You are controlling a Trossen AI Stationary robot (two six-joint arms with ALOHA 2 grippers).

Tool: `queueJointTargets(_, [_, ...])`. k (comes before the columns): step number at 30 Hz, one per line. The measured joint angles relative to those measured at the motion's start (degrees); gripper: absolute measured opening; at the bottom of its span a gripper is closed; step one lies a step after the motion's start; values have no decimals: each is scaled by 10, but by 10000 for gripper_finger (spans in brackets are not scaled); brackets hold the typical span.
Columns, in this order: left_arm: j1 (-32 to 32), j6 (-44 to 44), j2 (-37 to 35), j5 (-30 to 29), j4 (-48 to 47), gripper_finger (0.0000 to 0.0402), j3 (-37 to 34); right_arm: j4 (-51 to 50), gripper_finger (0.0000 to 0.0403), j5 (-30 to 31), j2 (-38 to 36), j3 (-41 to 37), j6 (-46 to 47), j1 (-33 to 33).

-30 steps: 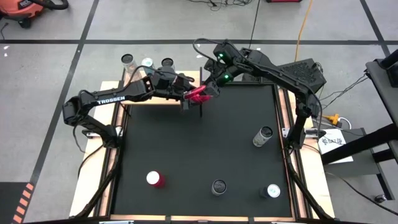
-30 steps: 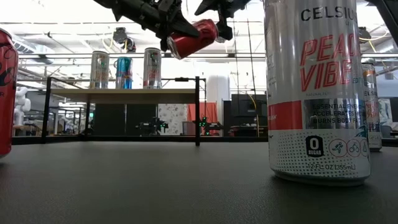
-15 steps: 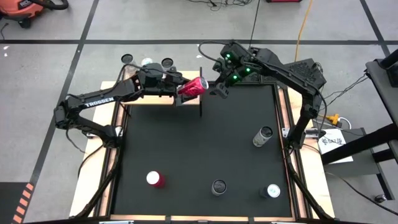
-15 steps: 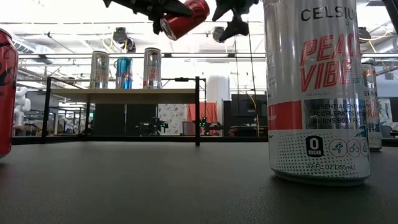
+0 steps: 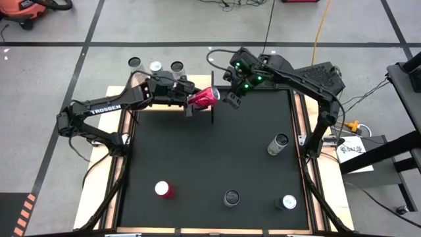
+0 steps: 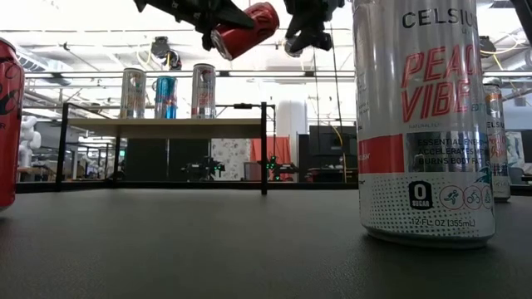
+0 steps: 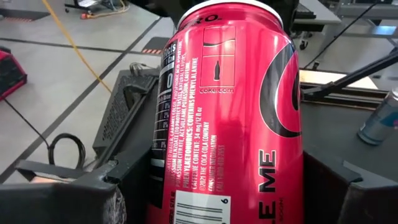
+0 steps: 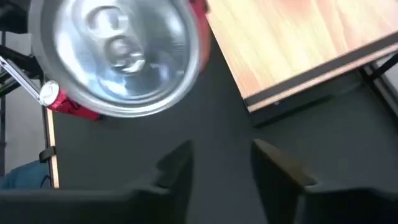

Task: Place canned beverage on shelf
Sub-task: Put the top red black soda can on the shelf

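A red can [image 5: 204, 97] is up in the air over the right end of the shelf [image 5: 158, 106], a pale wooden board on black legs [image 6: 166, 127]. My left gripper [image 5: 195, 101] is shut on it. Three cans [image 6: 165, 95] stand upright in a row on the shelf. My right gripper [image 5: 231, 99] hangs just right of the red can's top end [image 8: 118, 56]. Its fingers [image 8: 180, 165] stand a little apart with nothing between them. My left gripper pinches the red can's side wall [image 7: 163, 186] between its two fingers, at the bottom half. The fingers come about level from the table's left and lie along the can. The can is lifted clear, lying over, its top end toward the right gripper and slightly up.
Loose cans stand on the black table: a red one [image 5: 163, 190] near left, a dark one [image 5: 231, 197] and another [image 5: 288, 202] near the front edge, one [image 5: 279, 144] at the right. The big Celsius can [image 6: 424, 124] fills the low view's right.
My left gripper has lifted the red can higher above the shelf's right end, keeping hold of it. My right gripper has drawn back from the can's top end toward the table's right, tipped further down, and its fingers have come closer together.
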Motion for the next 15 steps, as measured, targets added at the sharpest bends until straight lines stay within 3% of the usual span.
queueJointTargets(6, [-11, 0, 0, -8, 4, 287, -6, 5, 12, -2, 0, -30, 4, 0])
queueJointTargets(15, [-22, -23, 0, -48, 6, 288, -6, 6, 12, -2, 0, -36, 4, 10])
